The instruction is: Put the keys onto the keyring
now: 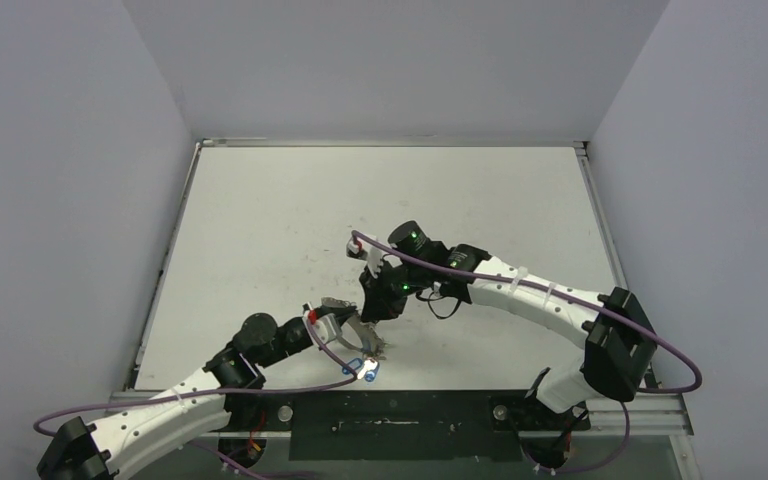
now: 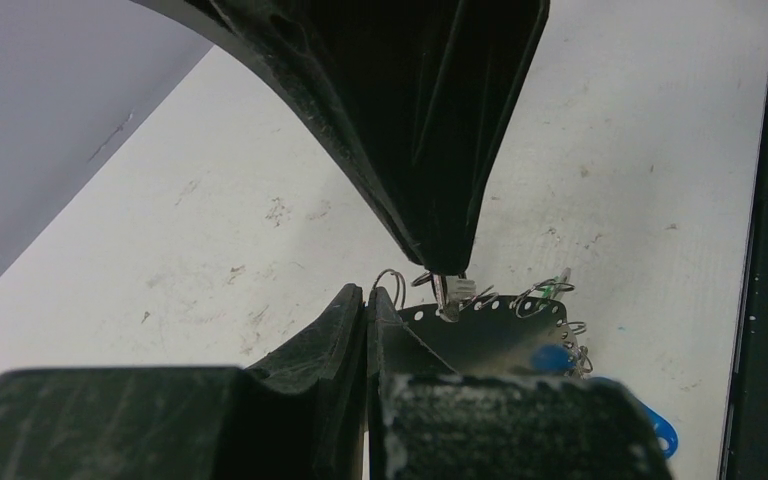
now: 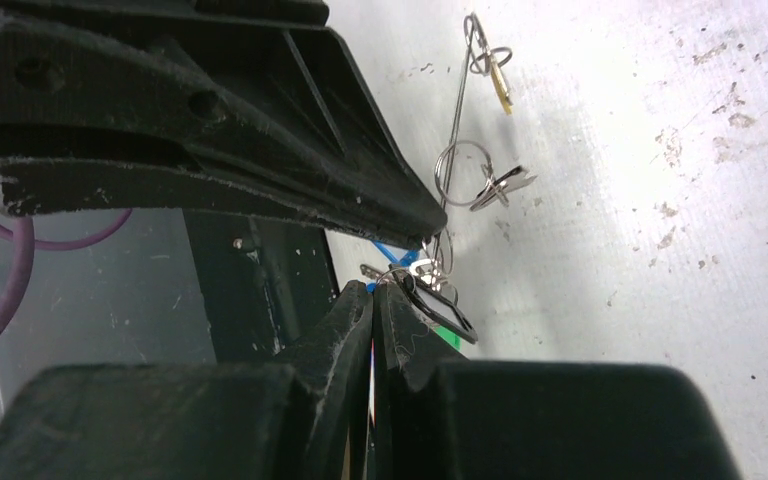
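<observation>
Right wrist view: keys (image 3: 440, 312) bunched at the jaw tips, above the table.
Left fingers (image 2: 338, 335) look pinched on the thin metal strip with holes; right fingers (image 3: 345, 325) closed alongside. A sideways tug could slip the strip free.

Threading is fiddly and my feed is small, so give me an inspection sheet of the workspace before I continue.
Surface: white table, scuffed, dark specks.
Job's things: thin metal strip with holes runs out from the jaws over the table; yellow-headed key and silver key appear threaded on it by small rings; blue-headed key bunched near the jaws.
Clutter: nothing seen.
Grippers: left gripper and right gripper meet tip to tip over the keys, both jaws together; what they pinch cannot be told.
Cables: purple cables run along both arms.
Surroundings: grey walls on three sides; dark rail at the near edge.
</observation>
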